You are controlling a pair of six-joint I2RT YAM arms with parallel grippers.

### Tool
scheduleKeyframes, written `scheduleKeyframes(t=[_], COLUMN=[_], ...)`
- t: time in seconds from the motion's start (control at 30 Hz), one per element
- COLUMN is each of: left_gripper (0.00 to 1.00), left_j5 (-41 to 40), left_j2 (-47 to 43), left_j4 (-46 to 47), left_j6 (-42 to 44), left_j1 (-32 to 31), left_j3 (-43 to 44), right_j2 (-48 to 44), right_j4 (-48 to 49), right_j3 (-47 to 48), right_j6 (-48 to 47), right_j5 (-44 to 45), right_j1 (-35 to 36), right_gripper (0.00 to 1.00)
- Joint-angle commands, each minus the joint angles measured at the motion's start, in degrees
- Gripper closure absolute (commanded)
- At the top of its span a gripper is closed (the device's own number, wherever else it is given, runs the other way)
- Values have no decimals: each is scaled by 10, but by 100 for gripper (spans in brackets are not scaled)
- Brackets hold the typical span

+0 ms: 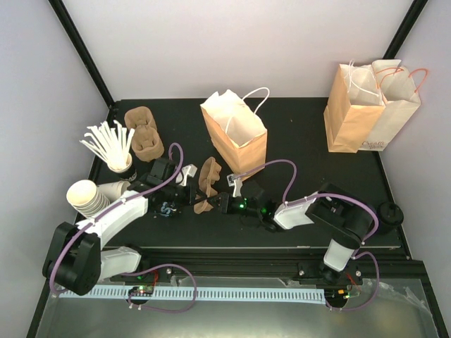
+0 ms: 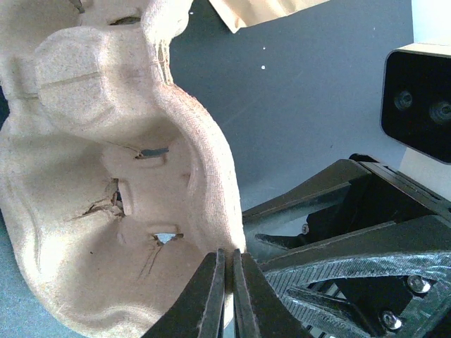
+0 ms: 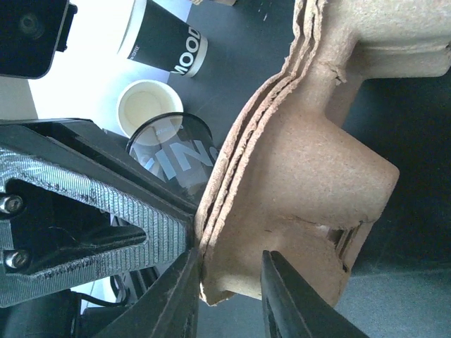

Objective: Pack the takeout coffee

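Observation:
The takeout coffee (image 1: 390,213), seen as a black lid, stands alone at the table's far right edge, right beside my right arm's elbow. Between the arms a stack of brown pulp cup carriers (image 1: 209,177) is held tilted on edge. My left gripper (image 1: 190,184) is shut on its rim (image 2: 227,253), pinching the thin pulp wall (image 2: 204,176). My right gripper (image 1: 221,201) comes in from the other side. Its jaws (image 3: 231,257) straddle the lower corner of the carrier stack (image 3: 317,169), one finger against the layered edge and the other on the cup wall.
An open paper bag (image 1: 236,130) stands just behind the carriers, with two more bags (image 1: 366,105) at the back right. Another carrier stack (image 1: 144,134), a cup of white stirrers (image 1: 111,146) and stacked white cups (image 1: 90,197) fill the left side.

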Motion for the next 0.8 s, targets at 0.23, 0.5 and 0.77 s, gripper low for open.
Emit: scheduleKeyframes(t=[0.23,0.5,0.77], left_gripper=[93,94,94], left_j5=[6,-38,-89], left_j2=[-30,-43,-58], left_j4=[9,-51,-127], left_j6=[-7,23,61], left_j1=[-4,-3,-3], left_j3=[5,37,87], right_j2=[2,-7,2], right_j4=[-20,-40,-47], right_j3=[-10,-22,-30], right_j6=[1,0,-2], right_j5=[29,46,45], right_j1=[1,-1,-11], right_gripper=[74,74,74])
